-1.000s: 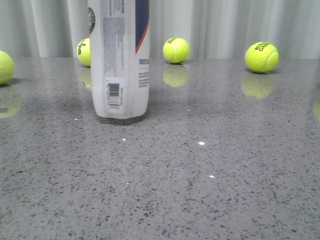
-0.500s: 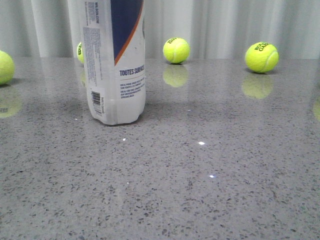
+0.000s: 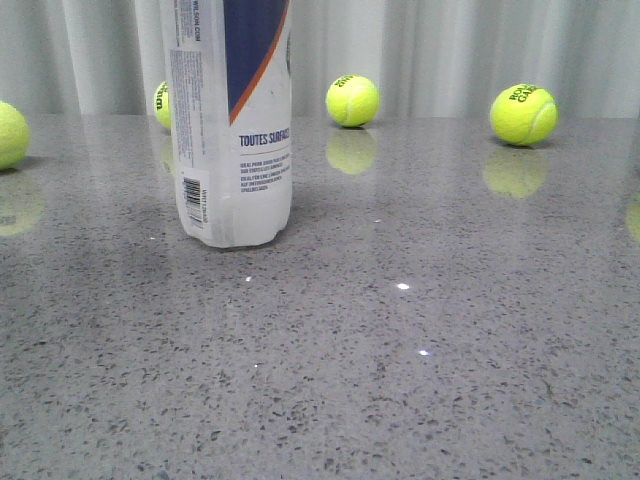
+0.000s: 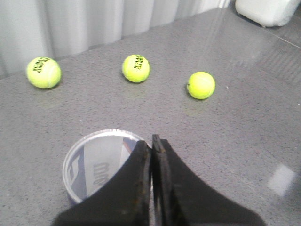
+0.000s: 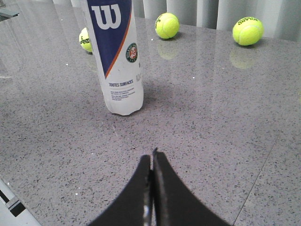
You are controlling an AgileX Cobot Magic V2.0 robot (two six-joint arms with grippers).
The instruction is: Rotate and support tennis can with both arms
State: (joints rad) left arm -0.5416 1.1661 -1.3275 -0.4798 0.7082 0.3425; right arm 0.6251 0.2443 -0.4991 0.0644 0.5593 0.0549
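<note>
The tennis can (image 3: 233, 120) stands upright on the grey stone table, white with a navy section, an orange stripe and a barcode at its left side. The right wrist view shows its W logo and round emblem (image 5: 116, 56). The left wrist view looks down on its clear round lid (image 4: 94, 162). My left gripper (image 4: 151, 141) is shut and empty, its tips above the lid's edge; I cannot tell if they touch it. My right gripper (image 5: 152, 157) is shut and empty, well above the table, well short of the can. Neither gripper shows in the front view.
Yellow-green tennis balls lie at the back of the table: one at the far left (image 3: 10, 133), one behind the can (image 3: 163, 103), one in the middle (image 3: 352, 100), one at the right (image 3: 523, 113). A white object (image 4: 263, 10) stands at the table's far corner. Grey curtains hang behind.
The can has turned about its upright axis: the barcode has gone to its left edge and the navy section now faces front. It also shifted slightly left, then settled.
</note>
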